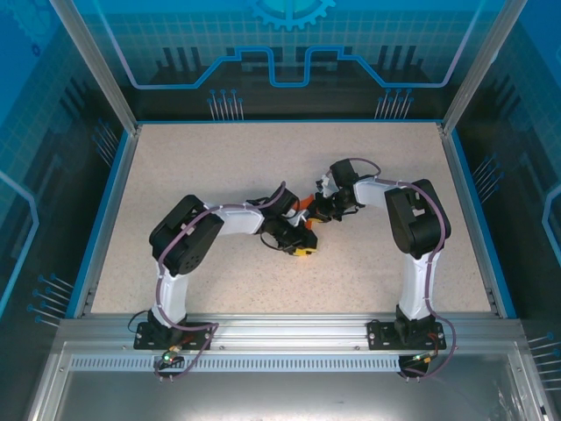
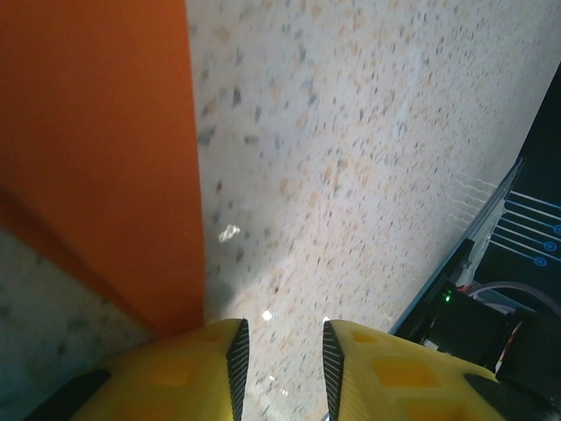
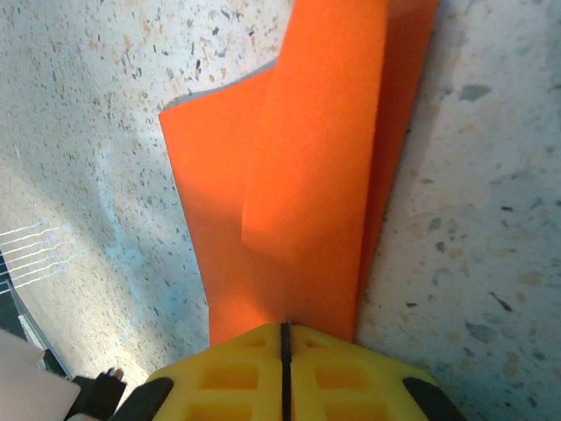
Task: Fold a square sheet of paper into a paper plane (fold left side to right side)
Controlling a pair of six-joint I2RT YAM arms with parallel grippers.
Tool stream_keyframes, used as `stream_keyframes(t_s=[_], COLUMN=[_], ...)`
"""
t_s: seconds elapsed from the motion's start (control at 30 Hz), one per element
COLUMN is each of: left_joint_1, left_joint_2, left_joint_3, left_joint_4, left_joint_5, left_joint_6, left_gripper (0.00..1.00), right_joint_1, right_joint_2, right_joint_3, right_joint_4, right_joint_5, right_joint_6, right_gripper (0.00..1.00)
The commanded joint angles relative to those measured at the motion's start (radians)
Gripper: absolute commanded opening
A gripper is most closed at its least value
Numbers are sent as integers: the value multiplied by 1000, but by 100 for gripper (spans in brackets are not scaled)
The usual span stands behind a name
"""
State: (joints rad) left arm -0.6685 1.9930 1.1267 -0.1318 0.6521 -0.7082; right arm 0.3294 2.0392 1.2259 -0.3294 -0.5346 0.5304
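Note:
The square sheet of paper (image 3: 307, 158) is bright orange and folded into overlapping layers, with one flap raised off the table. My right gripper (image 3: 285, 338) is shut on its near edge, and the paper runs straight out from the closed yellow fingertips. In the top view a small piece of the orange paper (image 1: 304, 206) shows between the two wrists at mid-table, with the right gripper (image 1: 317, 213) beside it. My left gripper (image 2: 285, 368) is open with bare table between its fingers. The paper (image 2: 96, 158) lies just left of its left finger, its straight edge clear of the gap.
The speckled tabletop (image 1: 219, 167) has a blue rim (image 1: 103, 202) and glass walls around it. Both arms bend inward and meet near the middle. A dark cable and base hardware (image 2: 491, 324) show at the table's edge in the left wrist view.

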Motion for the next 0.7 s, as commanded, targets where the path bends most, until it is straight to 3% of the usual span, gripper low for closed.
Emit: stream_keyframes(t_s=[0.0,0.3,0.67], left_joint_1=[-16,22,100], left_joint_2=[-97,-236,-78], left_joint_3=[-56,-59,92], left_joint_4=[26,25,6], left_joint_5=[-22,-104,-115], left_joint_6=[-12,45,123], left_gripper=[32,32,21], right_joint_1=[10,10,10], right_joint_2=[26,22,23], right_joint_3=[-13,-6,0], right_joint_4=[-34,-42,-42], right_joint_5=[42,41,36], right_joint_6=[-12,-20,-25], right_gripper=[9,8,5])
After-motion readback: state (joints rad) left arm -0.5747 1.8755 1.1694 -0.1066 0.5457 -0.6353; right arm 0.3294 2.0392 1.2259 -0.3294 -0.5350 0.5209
